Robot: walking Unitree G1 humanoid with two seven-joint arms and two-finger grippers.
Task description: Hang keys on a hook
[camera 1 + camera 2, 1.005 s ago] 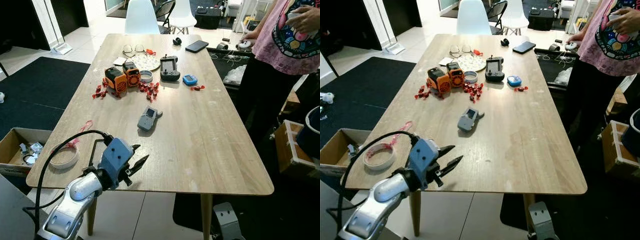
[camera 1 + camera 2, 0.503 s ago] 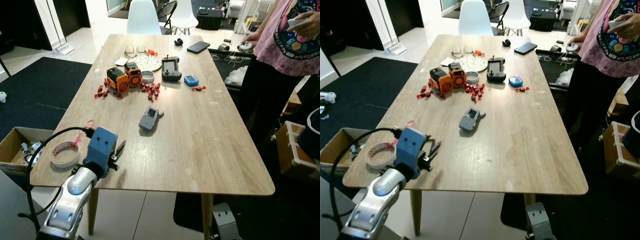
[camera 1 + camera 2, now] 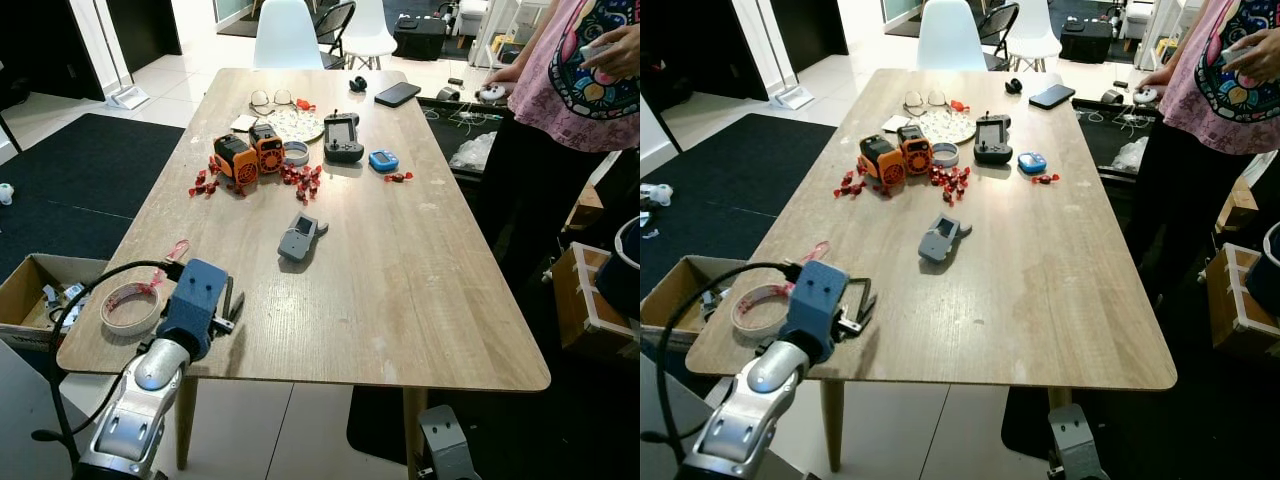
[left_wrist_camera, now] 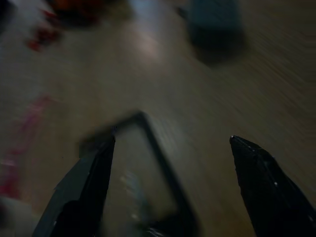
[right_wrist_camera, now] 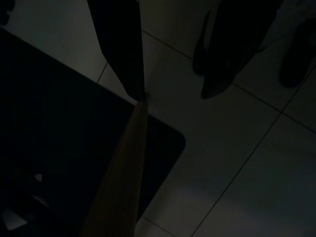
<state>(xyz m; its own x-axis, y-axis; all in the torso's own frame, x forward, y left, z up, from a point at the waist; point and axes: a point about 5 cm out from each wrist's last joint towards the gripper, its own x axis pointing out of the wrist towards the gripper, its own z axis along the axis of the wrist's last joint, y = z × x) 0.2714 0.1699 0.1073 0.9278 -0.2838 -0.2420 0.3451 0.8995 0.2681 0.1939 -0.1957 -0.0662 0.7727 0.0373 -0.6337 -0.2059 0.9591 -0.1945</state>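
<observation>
Fingers spread wide on my left gripper [image 4: 170, 163], low at the lower left of the head view over a black wire frame [image 4: 158, 163] on the wooden table [image 3: 420, 290]. Tape roll [image 3: 128, 308] lies just beside it. I cannot pick out keys. Right gripper [image 5: 173, 74] hangs parted above dark floor.

Both head cams look forward and down over the wooden table [image 3: 400, 270] from its near short end, slightly offset, sharing nearly the whole tabletop. Left wrist cam sits low and close over the near left corner, blurry, aimed up the table toward the grey remote [image 4: 213, 17]. Right wrist cam points down at dark floor tiles [image 5: 222, 163] beside a table leg [image 5: 121, 168].
</observation>
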